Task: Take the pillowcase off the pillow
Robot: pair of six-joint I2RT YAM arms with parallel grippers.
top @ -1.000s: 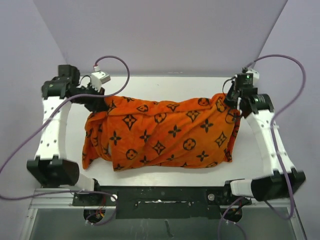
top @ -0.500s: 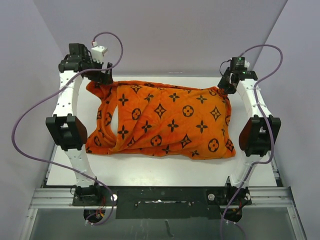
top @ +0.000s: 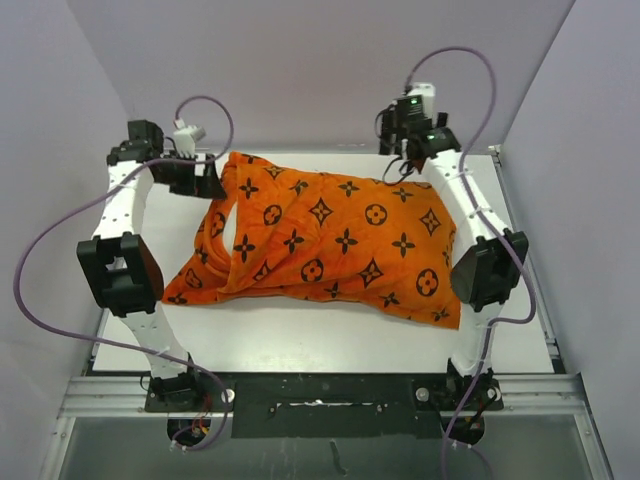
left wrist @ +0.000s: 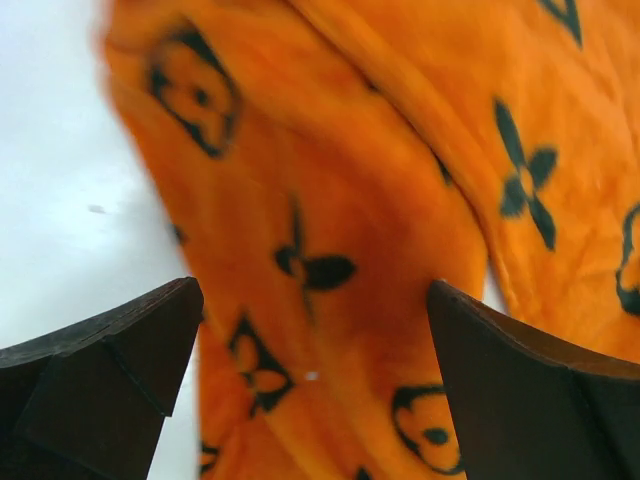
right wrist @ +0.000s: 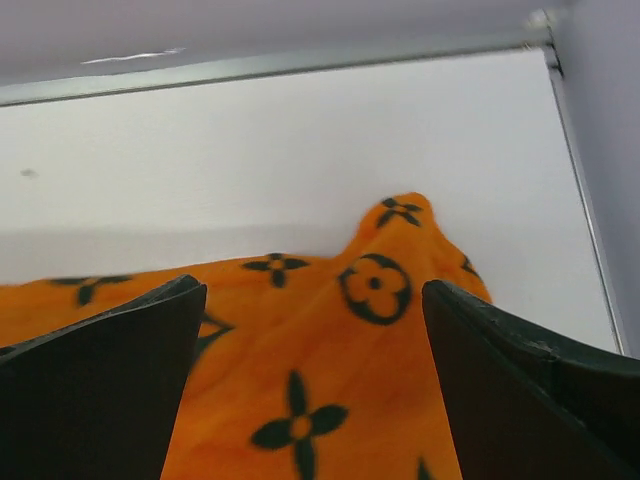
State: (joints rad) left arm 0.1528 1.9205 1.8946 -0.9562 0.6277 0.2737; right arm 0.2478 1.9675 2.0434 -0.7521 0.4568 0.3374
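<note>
Top external: pillowcase (top: pixel 330 235) on table (top: pixel 300 340), left hand (top: pixel 205 180) and right hand (top: pixel 398 165) both spread.

— Where does the soft orange monogram-printed fabric pillowcase (top: pixel 330 235) lie?
— Across the middle of the flat white table (top: pixel 300 335), with the plump white stuffed pillow (top: pixel 229 226) inside, showing at its left opening.
— And the arms?
— The left gripper (top: pixel 212 182) is beside its far left corner, the right gripper (top: pixel 405 165) by its far edge, toward the right.

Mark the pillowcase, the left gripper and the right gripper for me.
pillowcase (top: pixel 340 245): top external view, middle of the fabric.
left gripper (left wrist: pixel 311 292): left wrist view, midway between fingertips.
right gripper (right wrist: pixel 314 286): right wrist view, midway between fingertips.
</note>
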